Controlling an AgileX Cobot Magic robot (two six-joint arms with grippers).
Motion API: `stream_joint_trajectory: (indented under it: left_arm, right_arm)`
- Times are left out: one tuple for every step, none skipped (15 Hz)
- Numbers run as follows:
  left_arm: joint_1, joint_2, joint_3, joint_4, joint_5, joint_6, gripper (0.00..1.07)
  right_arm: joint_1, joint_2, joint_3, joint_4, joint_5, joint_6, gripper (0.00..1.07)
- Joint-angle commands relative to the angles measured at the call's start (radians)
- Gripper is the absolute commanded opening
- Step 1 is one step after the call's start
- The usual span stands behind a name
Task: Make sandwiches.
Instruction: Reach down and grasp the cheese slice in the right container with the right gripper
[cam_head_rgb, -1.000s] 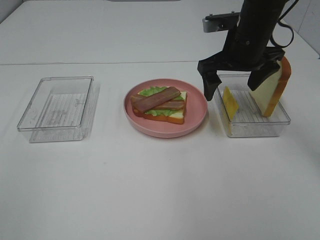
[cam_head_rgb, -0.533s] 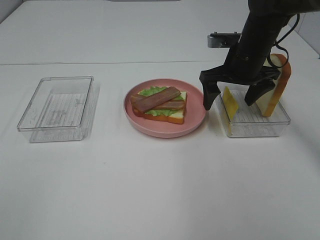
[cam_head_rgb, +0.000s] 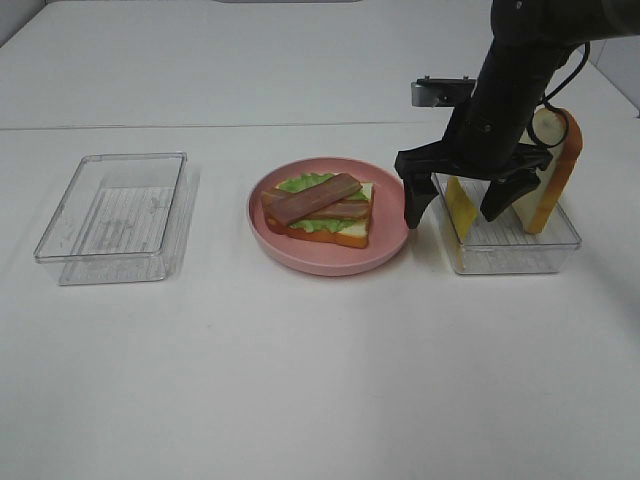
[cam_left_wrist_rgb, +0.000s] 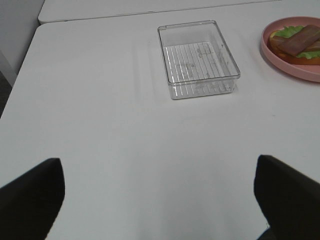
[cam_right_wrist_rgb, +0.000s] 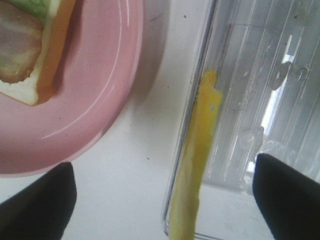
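Lower than 1 second ago, the right gripper (cam_head_rgb: 455, 207) has dropped from above the right tray (cam_head_rgb: 520, 262) to the level of its rim, and its jaws have drawn in a little. They are open all the same: 1 finger hangs outside the tray, in the gap between it and the pink plate (cam_head_rgb: 392, 243), and the other sits inside the tray. Between them stands the yellow cheese slice (cam_head_rgb: 461, 198), upright on its edge against the tray's wall nearest the plate. The right wrist view shows the cheese slice (cam_right_wrist_rgb: 200, 150) edge-on between the 2 dark fingertips with clear space on both sides, so nothing is gripped.

At the far end of the same tray a bread slice (cam_head_rgb: 553, 188) leans upright against the wall, where it was before.

On the plate lies the unfinished sandwich (cam_head_rgb: 320, 212): 1 slice of bread at the bottom, green lettuce (cam_head_rgb: 300, 184) over it and 2 bacon strips (cam_head_rgb: 315, 198) crossing on top. It has not shifted.

Well apart on the white table (cam_head_rgb: 300, 380), the left tray (cam_head_rgb: 115, 215) holds nothing. The left gripper (cam_left_wrist_rgb: 160, 196) shows only in its own wrist view, jaws wide apart over bare table, holding nothing
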Motion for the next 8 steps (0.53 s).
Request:
stream_joint_trajectory:
  left_arm:
    - [0.0, -0.014, 0.002, -0.004, -0.004, -0.005, 0.95]
    - [0.0, -0.014, 0.002, -0.004, -0.004, -0.005, 0.95]
    - [0.0, -0.014, 0.002, -0.004, -0.004, -0.005, 0.95]
    - [0.0, -0.014, 0.002, -0.004, -0.004, -0.005, 0.95]
    - [0.0, -0.014, 0.002, -0.004, -0.004, -0.005, 0.95]
    - [0.0, -0.014, 0.002, -0.004, -0.004, -0.005, 0.95]
    - [0.0, -0.014, 0.002, -0.004, -0.004, -0.005, 0.95]
    - [0.0, -0.014, 0.002, -0.004, -0.004, -0.005, 0.95]
  right_arm:
    - [-0.005, 0.0, 0.005, 0.006, 0.0, -0.005, 0.7]
    - [-0.005, 0.0, 0.005, 0.005, 0.0, -0.001, 0.65]
    - [-0.005, 0.0, 0.005, -0.003, -0.002, 0.0, 0.43]
    - [-0.005, 0.0, 0.005, -0.007, -0.008, 0.0, 0.28]
    - [-0.005, 0.0, 0.005, -0.006, -0.012, 0.0, 0.13]
    - [-0.005, 0.0, 0.005, -0.009, -0.013, 0.002, 0.07]
    - [-0.005, 0.0, 0.005, -0.022, -0.013, 0.018, 0.0]
    - [-0.005, -0.001, 0.005, -0.04, -0.013, 0.018, 0.0]
